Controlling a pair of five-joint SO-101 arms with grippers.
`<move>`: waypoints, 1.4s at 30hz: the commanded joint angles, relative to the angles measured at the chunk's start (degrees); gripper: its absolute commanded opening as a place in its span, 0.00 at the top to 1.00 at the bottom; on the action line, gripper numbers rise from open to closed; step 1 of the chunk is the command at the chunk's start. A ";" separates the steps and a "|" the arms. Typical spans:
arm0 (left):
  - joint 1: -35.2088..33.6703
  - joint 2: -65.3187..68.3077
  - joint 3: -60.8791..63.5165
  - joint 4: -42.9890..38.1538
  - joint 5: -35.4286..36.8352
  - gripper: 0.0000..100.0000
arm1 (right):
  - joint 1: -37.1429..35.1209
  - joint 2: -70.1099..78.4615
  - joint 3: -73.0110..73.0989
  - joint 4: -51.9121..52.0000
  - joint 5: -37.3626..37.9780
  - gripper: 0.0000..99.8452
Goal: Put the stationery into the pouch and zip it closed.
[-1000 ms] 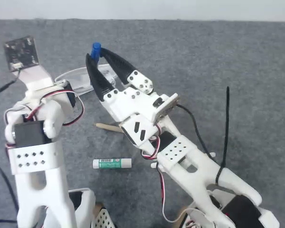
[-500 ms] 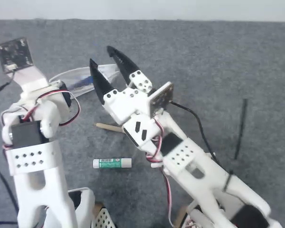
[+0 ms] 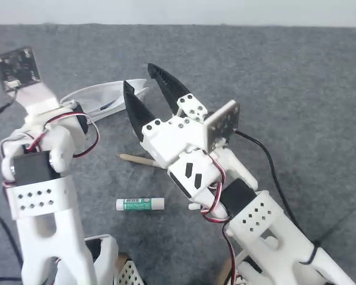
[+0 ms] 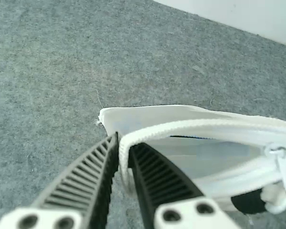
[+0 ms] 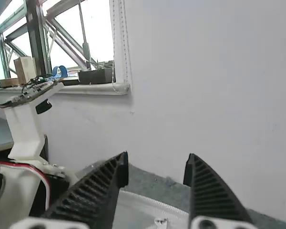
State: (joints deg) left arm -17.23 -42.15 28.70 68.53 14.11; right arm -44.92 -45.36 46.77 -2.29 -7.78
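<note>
Right pincer (image 3: 137, 75), released and empty, has dropped the pen (image 3: 108, 106) into the pouch (image 3: 101, 94), whose rim the left pincer (image 4: 123, 141) grips; glue stick (image 3: 140, 204) remains outside.

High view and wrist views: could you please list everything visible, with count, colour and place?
pouch: one, white, far side of table, unzipped.
pen: one, dark blue, inside the pouch.
wooden stick: one, tan, on the table between the arms.
glue stick: one, white with green label, nearer than the wooden stick.
table: one, grey.
left gripper: black fingers shut on the pouch's rim.
right gripper: black fingers open, empty, above the pouch.
</note>
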 commanded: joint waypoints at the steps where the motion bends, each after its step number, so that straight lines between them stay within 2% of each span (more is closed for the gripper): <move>1: -0.35 -0.44 -0.48 -0.09 -0.44 0.99 | 0.22 -2.51 -6.68 7.78 -0.79 0.82; 5: -0.44 -0.44 -0.48 -0.09 -0.44 0.99 | 0.31 -2.51 -10.73 16.22 -0.44 0.82; 11: -4.66 -0.44 -0.66 -0.18 -0.09 0.99 | 0.22 -2.42 -13.71 25.98 -0.35 0.82; 15: -6.07 -0.44 -0.75 -0.18 -0.09 0.99 | 0.31 -2.42 -13.45 30.29 3.52 0.82; 19: -6.24 -0.44 -0.75 -0.18 -0.09 0.99 | 0.66 -2.42 -13.54 41.10 3.87 0.82; 28: -6.24 -0.44 -0.66 -0.18 -0.09 0.99 | 6.55 -2.42 -13.36 63.96 4.40 0.82; 31: -6.24 -0.44 -0.66 -0.18 -0.09 0.99 | 6.46 -2.42 -12.92 70.11 9.05 0.82; 36: -6.24 -0.44 -0.66 -0.18 -0.26 0.99 | 6.46 -2.42 -6.86 73.01 16.26 0.82; 42: -6.24 -0.44 -0.66 -0.18 -0.35 0.99 | 6.46 -2.42 4.04 68.26 22.77 0.82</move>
State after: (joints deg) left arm -23.03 -42.15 28.70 68.53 14.11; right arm -39.30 -45.54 48.44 68.57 12.00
